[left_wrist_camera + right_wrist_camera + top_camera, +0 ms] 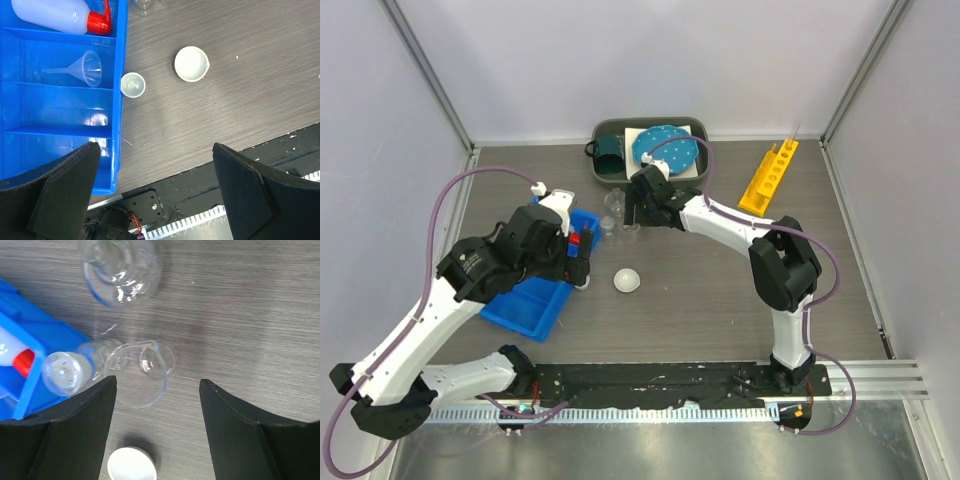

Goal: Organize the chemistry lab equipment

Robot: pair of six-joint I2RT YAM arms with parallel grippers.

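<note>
Left gripper (155, 150), spread wide and empty, hangs over the tray (60, 107) edge; funnel (85, 69) and bottle (55, 15) lie in compartments ahead of it. Right gripper (157, 384), released, hovers above the beaker (150, 365), probably lining up a grasp.

Free tabletop (720, 290) around white dish (627, 280); glassware (150, 367) crowded, perhaps touching, beside tray (535, 300)

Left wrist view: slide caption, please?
Open left gripper; blue tray holds squeeze bottle and funnel; small dish and larger dish sit outside it.
</note>
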